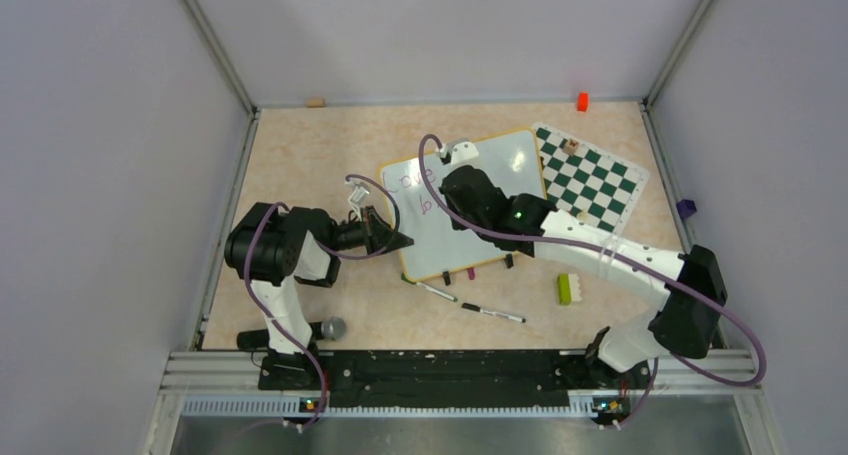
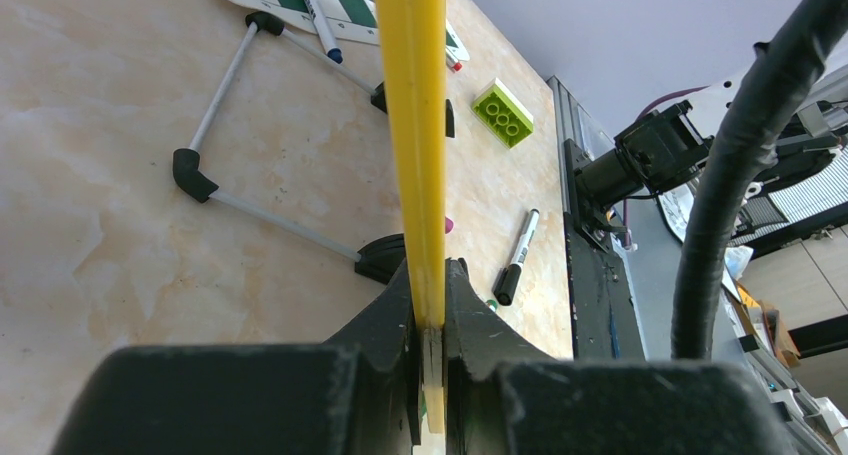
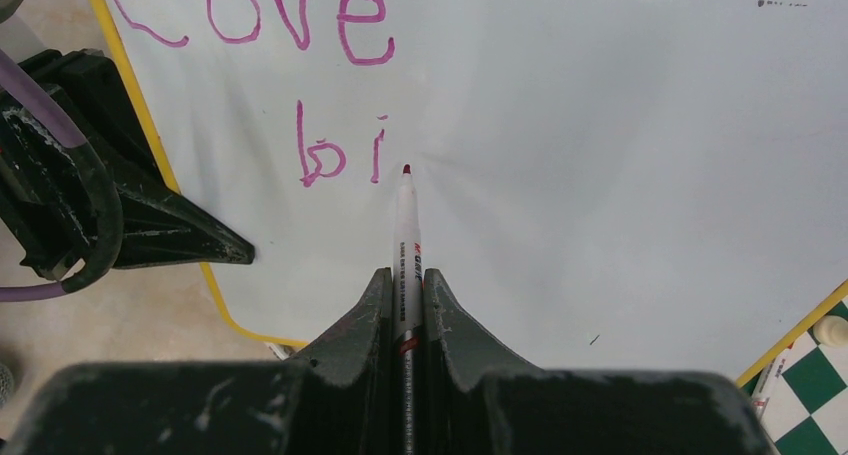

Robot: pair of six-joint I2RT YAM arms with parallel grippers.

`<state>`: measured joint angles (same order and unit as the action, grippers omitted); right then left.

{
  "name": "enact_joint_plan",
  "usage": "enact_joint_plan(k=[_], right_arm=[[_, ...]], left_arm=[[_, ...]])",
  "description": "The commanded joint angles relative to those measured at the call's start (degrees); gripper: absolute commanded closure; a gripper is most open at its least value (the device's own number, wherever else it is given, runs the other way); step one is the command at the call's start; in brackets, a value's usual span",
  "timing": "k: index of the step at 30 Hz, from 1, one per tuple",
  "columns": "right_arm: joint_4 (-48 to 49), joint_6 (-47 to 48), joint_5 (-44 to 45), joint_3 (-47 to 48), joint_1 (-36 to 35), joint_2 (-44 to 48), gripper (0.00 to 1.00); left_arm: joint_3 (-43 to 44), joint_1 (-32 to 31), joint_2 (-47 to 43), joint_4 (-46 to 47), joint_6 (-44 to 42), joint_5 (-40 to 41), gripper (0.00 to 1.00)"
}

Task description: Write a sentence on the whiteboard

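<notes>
The whiteboard (image 1: 510,165) lies tilted mid-table, with a yellow frame. My left gripper (image 1: 402,241) is shut on its left frame edge; in the left wrist view the yellow frame (image 2: 415,125) runs straight up out of the shut gripper (image 2: 430,310). My right gripper (image 1: 452,172) is over the board, shut on a white marker (image 3: 407,235) that sticks out of the gripper (image 3: 405,280). The sentence (image 3: 340,20) reads "Love" in purple, with "bi" (image 3: 335,150) below it. The marker tip rests just right of the "i".
A green-and-white chess mat (image 1: 590,175) lies right of the board. Two loose markers (image 1: 436,292) (image 1: 493,313) and a green brick (image 1: 565,288) lie in front of it. A small orange block (image 1: 582,101) sits at the back wall. The board's wire stand (image 2: 265,220) is underneath.
</notes>
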<state>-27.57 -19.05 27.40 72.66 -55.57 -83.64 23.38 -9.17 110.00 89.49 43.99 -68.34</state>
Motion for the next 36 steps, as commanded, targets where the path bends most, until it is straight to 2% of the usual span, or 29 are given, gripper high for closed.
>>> enact_joint_plan(k=[1,36], right_arm=[[0.74,0.95,0.98,2.76,0.63,0.05,1.0],[-0.64,0.8,-1.26,3.79,2.18,-3.03,1.0]], left_arm=[[-0.33,-0.94,-0.38,3.32,-4.44,-3.22,1.0],[-0.26,-0.94,-0.23,3.32,-4.49,-3.3,1.0]])
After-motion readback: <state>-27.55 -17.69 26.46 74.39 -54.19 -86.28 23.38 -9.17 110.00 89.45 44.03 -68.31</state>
